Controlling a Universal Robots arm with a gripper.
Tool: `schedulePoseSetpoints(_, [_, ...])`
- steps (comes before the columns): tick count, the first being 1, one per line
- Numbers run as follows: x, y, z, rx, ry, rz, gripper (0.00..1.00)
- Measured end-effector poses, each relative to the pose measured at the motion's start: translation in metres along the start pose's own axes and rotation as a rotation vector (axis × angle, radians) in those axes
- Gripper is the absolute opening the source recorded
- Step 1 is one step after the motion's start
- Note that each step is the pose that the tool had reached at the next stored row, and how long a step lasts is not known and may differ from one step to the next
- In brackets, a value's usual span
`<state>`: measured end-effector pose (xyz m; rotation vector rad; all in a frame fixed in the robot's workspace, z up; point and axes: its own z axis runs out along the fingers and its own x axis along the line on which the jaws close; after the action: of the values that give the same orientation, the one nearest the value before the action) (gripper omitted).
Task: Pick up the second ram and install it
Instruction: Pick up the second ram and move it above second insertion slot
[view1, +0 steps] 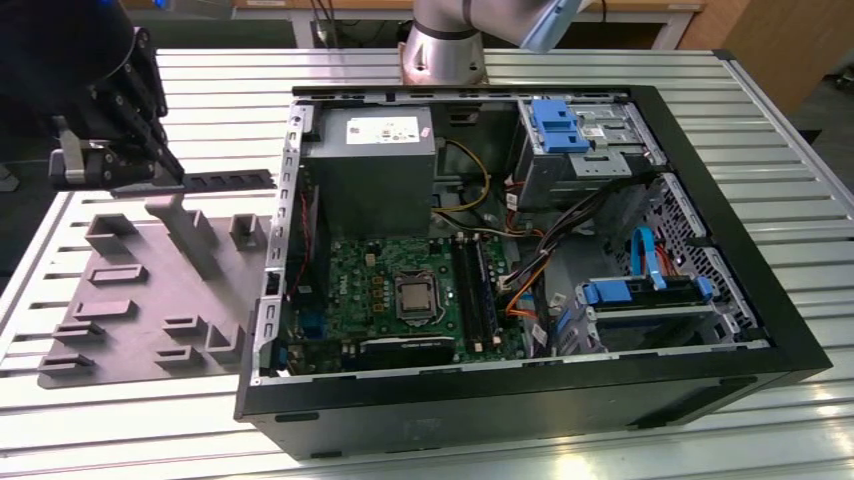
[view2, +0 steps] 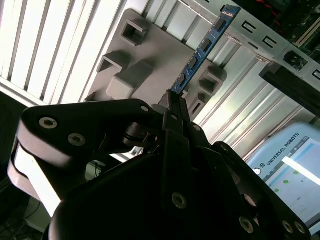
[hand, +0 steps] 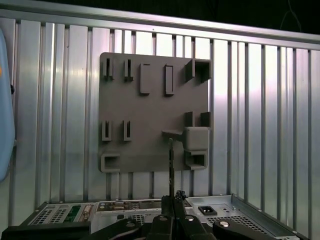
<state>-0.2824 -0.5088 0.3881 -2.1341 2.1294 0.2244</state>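
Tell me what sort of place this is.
Probably a robotics lab's PC-assembly bench: an open computer case on a slatted metal table, a grey tray, and the end effector gripping the second ram.

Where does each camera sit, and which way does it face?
Exterior view: off the arm, above, looking down on the computer case and grey tray; arm base and gripper show.
First wrist view: on the wrist, facing down onto the tray; the gripper shows.
Second wrist view: on the wrist, looking along the gripper to the second ram.
Shared: all show tray and gripped ram.
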Motion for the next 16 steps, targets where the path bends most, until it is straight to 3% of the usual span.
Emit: schedulePoseSetpoints(16, [0.0, -0.0204, -0.0004, 0.0, 0.0, 0.0, 0.12])
